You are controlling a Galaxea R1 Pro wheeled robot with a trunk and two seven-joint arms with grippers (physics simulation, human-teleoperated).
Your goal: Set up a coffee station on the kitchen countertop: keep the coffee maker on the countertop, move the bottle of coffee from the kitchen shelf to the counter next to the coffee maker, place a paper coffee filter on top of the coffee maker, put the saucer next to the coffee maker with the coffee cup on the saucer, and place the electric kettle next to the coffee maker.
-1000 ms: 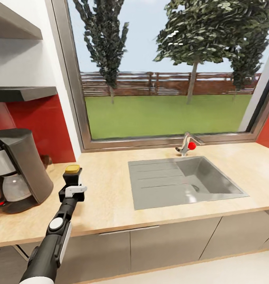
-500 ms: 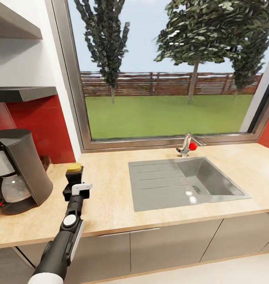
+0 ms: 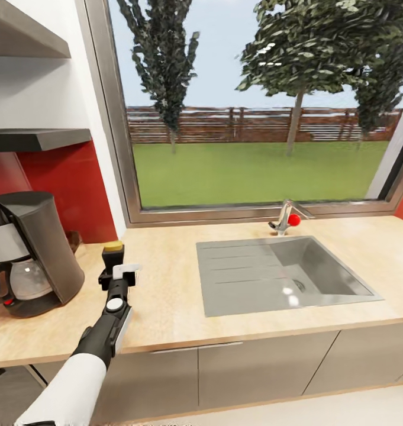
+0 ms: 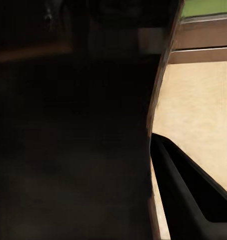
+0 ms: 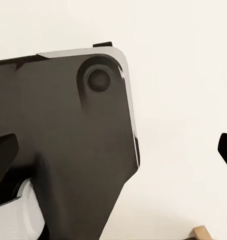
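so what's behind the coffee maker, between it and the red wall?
A dark rounded object peeks out behind the coffee maker, against the red backsplash. Most of it is covered, so what it is can't be told. The left gripper holds the yellow-capped coffee bottle just beside it.

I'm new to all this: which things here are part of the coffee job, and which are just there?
Part of the job:
coffee maker
bottle of coffee, held by the left gripper
countertop

Just there:
sink
tap
window
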